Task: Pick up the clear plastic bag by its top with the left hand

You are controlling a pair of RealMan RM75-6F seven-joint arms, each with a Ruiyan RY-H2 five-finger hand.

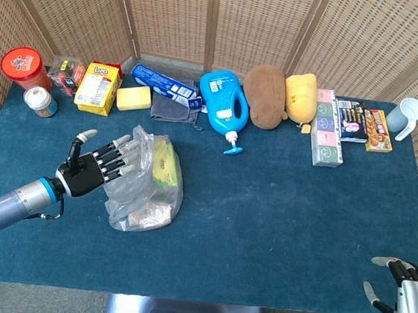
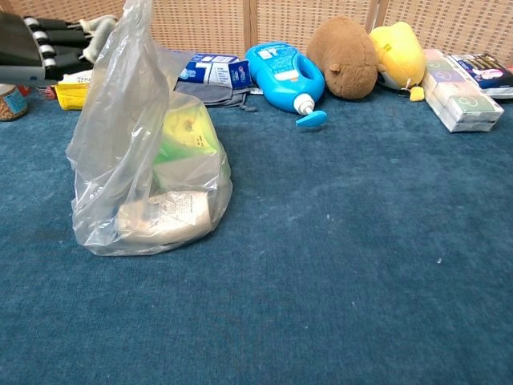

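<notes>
Fingers (image 1: 123, 156) of the left hand (image 1: 88, 171) are spread apart and hold nothing; their tips reach the left side of the clear plastic bag (image 1: 146, 183), at or just short of the film, and the head view cannot settle which. In the chest view the same hand shows at the upper left, level with the bag's upper part, fingers extended toward it. The bag stands on the blue table (image 1: 277, 216), left of the middle, its gathered top rising upright, with a yellow-green packet and a pale printed pouch inside.

The right hand (image 1: 404, 293) sits at the table's near right corner, well apart from everything, fingers apart and empty.

The main risk, by judgement, is closing on the bag's flank rather than its top: the fingers sit beside the loose film below the peak, so a grasp here could bunch the side wall, tilt the bag and let the contents slide or tip it toward the right. Thin slippery plastic could also slip out of a loose grasp once the weight hangs from it. A push before closing would simply shove the bag away.

Little writing is legible: the yellow box (image 1: 98, 87) at the back left seems to read "Lipo", uncertainly. Print on the blue detergent jug (image 1: 225, 107) and blue carton (image 1: 163, 83) is too small to read.
</notes>
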